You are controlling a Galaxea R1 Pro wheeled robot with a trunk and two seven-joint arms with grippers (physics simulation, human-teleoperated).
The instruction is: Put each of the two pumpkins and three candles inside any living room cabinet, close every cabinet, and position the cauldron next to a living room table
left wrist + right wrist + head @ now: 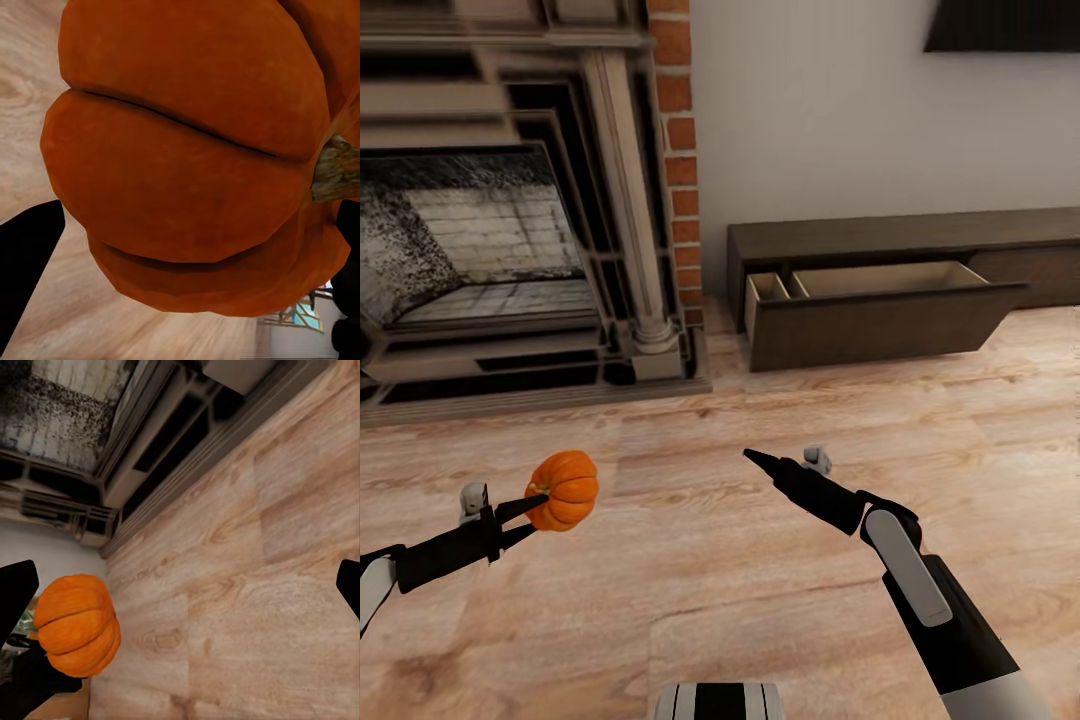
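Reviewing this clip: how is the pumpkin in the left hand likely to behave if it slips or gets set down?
The pumpkin looks rigid, its ribs undented between the left hand fingers. Its round, glossy-looking skin may slip from a narrow pinch. Being slightly flattened, it probably settles rather than rolls far on the floor.

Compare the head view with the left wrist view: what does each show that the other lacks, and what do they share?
Head view alone: the fireplace, the brick column, the dark cabinet with one drawer pulled open, and the right gripper, which holds nothing.

Left wrist view alone: the pumpkin's stem up close, and a bit of pale framework beyond the pumpkin.

Both: the orange pumpkin held in the left gripper between its fingers, over the wood floor.
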